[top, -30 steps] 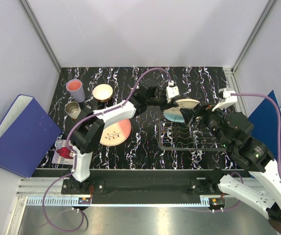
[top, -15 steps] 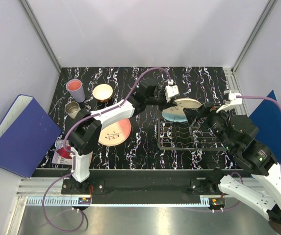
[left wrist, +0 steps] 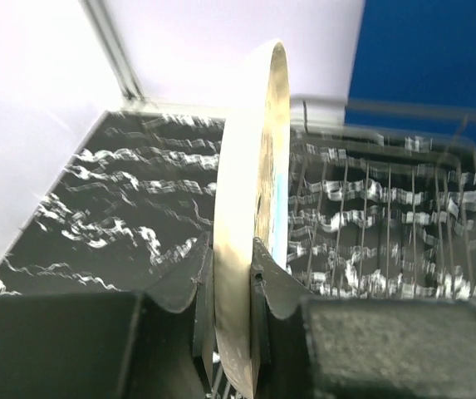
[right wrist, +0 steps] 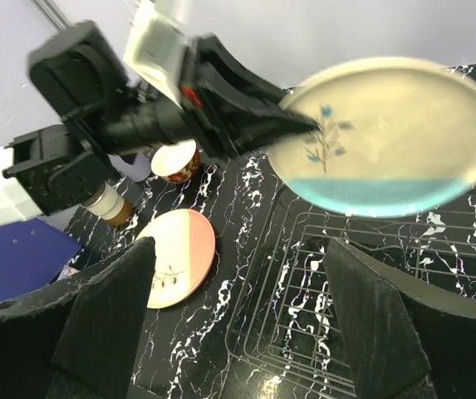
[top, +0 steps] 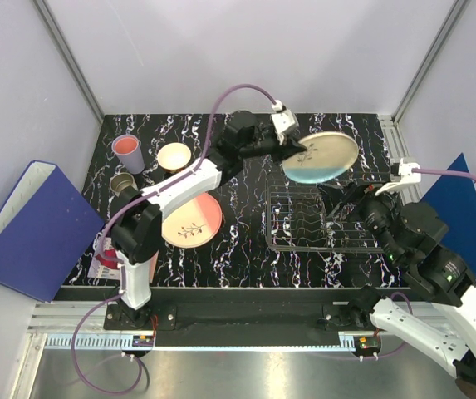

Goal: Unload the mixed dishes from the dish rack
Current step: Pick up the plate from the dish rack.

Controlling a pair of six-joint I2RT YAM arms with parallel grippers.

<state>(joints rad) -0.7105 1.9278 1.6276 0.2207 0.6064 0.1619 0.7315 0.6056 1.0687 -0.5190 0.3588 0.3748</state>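
Cream-and-blue round plate (top: 325,156), clamped by its rim in my left gripper (left wrist: 229,291), hangs above the far side of the silver wire dish rack (top: 304,229), where I see no other dish, so with my right gripper (right wrist: 239,274) spread idle, only set-down remains, I judge.

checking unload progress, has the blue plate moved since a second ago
Yes. The blue plate, clamped in the left gripper, has risen out of the dish rack and now hangs over the rack's far edge.
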